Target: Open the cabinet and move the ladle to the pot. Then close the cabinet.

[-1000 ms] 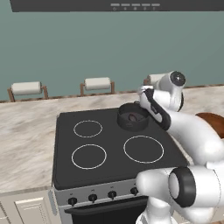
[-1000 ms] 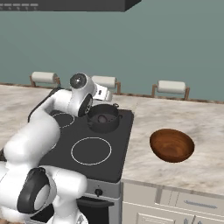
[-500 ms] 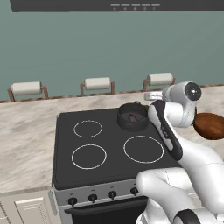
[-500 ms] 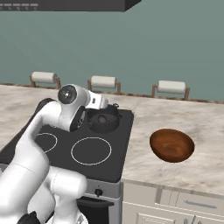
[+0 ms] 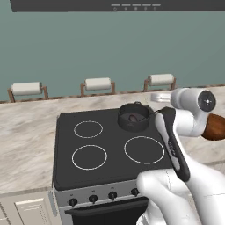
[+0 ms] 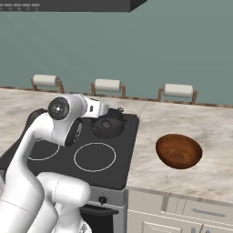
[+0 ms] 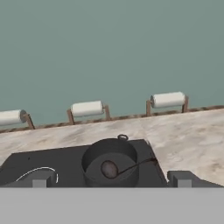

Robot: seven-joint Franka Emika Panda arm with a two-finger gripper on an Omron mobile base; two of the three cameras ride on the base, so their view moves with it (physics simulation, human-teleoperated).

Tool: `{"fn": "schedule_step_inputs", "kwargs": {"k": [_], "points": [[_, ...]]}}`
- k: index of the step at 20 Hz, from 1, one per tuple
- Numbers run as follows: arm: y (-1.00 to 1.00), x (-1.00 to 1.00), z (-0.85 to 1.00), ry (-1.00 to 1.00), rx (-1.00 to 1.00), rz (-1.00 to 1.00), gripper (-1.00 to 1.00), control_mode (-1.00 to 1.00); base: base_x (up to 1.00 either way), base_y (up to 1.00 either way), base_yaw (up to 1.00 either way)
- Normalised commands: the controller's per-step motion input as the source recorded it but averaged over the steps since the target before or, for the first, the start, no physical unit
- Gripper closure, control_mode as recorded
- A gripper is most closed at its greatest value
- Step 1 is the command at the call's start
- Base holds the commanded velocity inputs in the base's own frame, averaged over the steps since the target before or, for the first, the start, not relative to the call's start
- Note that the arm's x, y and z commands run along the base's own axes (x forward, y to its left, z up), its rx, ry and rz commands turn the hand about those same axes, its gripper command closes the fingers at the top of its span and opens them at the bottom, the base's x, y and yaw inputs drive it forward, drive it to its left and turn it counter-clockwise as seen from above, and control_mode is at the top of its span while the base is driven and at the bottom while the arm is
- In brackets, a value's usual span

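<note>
White arm bends up from the lower right of the left base view, its gripper (image 7: 109, 178) spread wide and empty, just short of the pot (image 7: 110, 162) holding the ladle (image 7: 114, 168).

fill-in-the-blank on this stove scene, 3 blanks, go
1. The ladle lies with its bowl inside the ____.
2. The pot stands on the stove's back ____ burner.
3. The brown bowl rests on the ____ beside the stove.

Missing words: pot; right; counter

Matt dark metal pot (image 7: 110, 164), glossy wooden bowl (image 6: 179, 151), marbled stone counter (image 6: 200, 136)
</note>
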Motion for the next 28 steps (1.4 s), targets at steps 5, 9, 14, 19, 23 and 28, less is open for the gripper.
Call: {"fn": "schedule_step_inputs", "kwargs": {"k": [5, 9, 14, 19, 23, 28], "points": [[0.0, -0.44, 0.64, 0.0, -0.03, -0.04, -1.0, -1.0, 0.0, 0.0, 0.0], [0.0, -0.55, 0.75, 0.0, -0.03, -0.05, -1.0, -1.0, 0.0, 0.0, 0.0], [0.0, -0.67, 0.48, 0.01, -0.01, -0.06, -1.0, -1.0, 0.0, 0.0, 0.0], [0.0, -0.97, -0.05, -0.07, 0.0, -0.01, -1.0, -1.0, 0.0, 0.0, 0.0], [-0.02, -0.99, -0.03, -0.17, 0.0, 0.0, -1.0, -1.0, 0.0, 0.0, 0.0], [0.0, -0.31, 0.28, 0.0, 0.0, 0.0, -1.0, 1.0, -0.29, -0.01, 0.0]]}}
